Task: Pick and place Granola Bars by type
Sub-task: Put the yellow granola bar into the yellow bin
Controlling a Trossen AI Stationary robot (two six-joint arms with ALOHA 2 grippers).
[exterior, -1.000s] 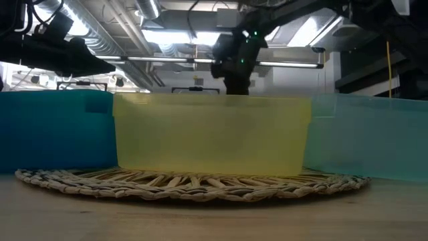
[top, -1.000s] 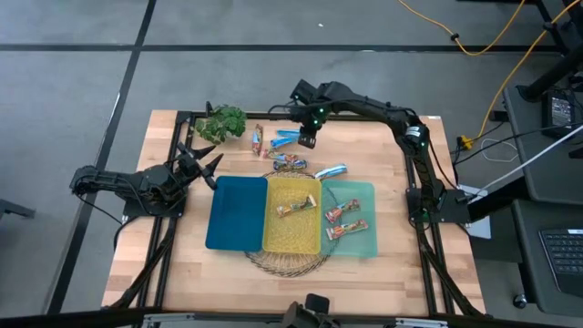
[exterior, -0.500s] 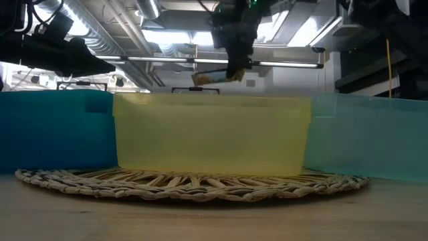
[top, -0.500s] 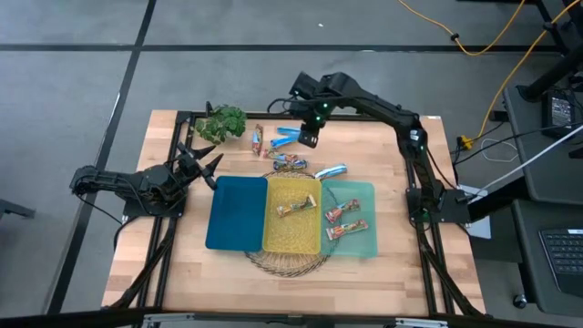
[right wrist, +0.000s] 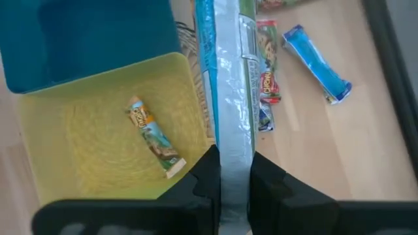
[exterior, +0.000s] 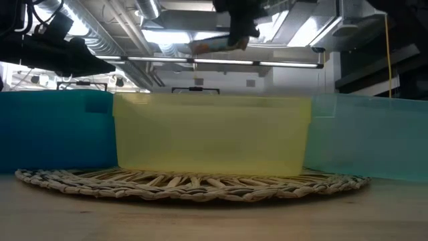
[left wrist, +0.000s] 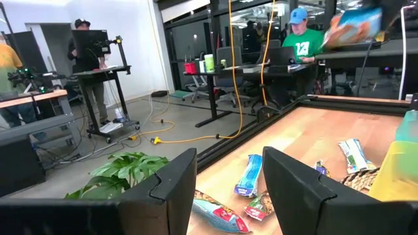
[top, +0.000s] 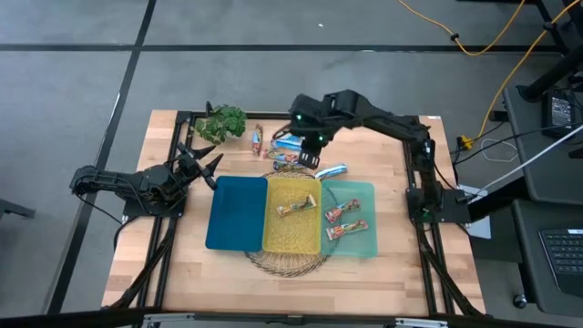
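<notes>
The right gripper (right wrist: pixel 234 186) pinches a silvery, blue-edged wrapped granola bar (right wrist: pixel 230 98) between its pressed-together jaws, above the yellow plastic bin (right wrist: pixel 85 117). The left gripper (left wrist: pixel 228 179) waits with jaws spread.

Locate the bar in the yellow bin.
High view: the single bar lies mid-floor in the yellow bin, between the blue bin and teal bin.

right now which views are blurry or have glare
Left wrist view: the lifted bar is smeared by motion. Low view: ceiling lights glare behind the bar, which is soft. Right wrist view: the held bar is out of focus up close. High view: even light, sharp.
</notes>
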